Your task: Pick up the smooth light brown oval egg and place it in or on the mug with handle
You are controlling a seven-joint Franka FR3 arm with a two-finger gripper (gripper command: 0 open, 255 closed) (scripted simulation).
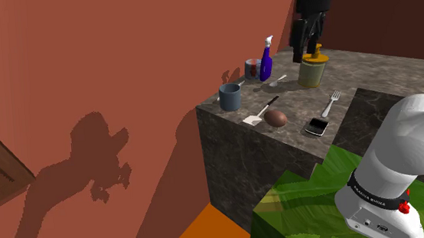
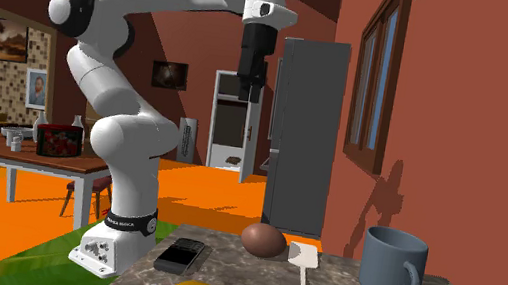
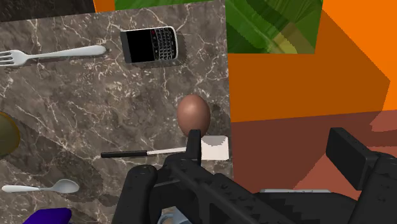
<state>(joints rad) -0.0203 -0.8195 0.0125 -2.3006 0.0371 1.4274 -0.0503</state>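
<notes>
A brown oval egg (image 1: pixel 276 117) (image 2: pixel 263 240) (image 3: pixel 193 114) lies on the dark marble counter (image 1: pixel 368 73) near its edge, beside the white head of a black-handled spatula (image 1: pixel 262 112) (image 3: pixel 213 148). The blue-grey mug with a handle (image 1: pixel 230 97) (image 2: pixel 392 265) stands upright near the counter's corner, a short way past the spatula from the egg. My black gripper (image 1: pixel 308 54) (image 2: pixel 251 96) (image 3: pixel 273 149) hangs high above the counter, open and holding nothing. In the wrist view the egg sits just beyond one of the fingers (image 3: pixel 194 143).
A black phone (image 1: pixel 318 126) (image 3: pixel 149 44), a fork (image 1: pixel 332 102) (image 3: pixel 51 56), a spoon (image 1: pixel 277 80) (image 3: pixel 41 187), a yellowish jar (image 1: pixel 312 69), a blue spray bottle (image 1: pixel 266 58) and a small cup (image 1: pixel 253 68) share the counter. A red-brown wall runs behind it. An orange floor lies below.
</notes>
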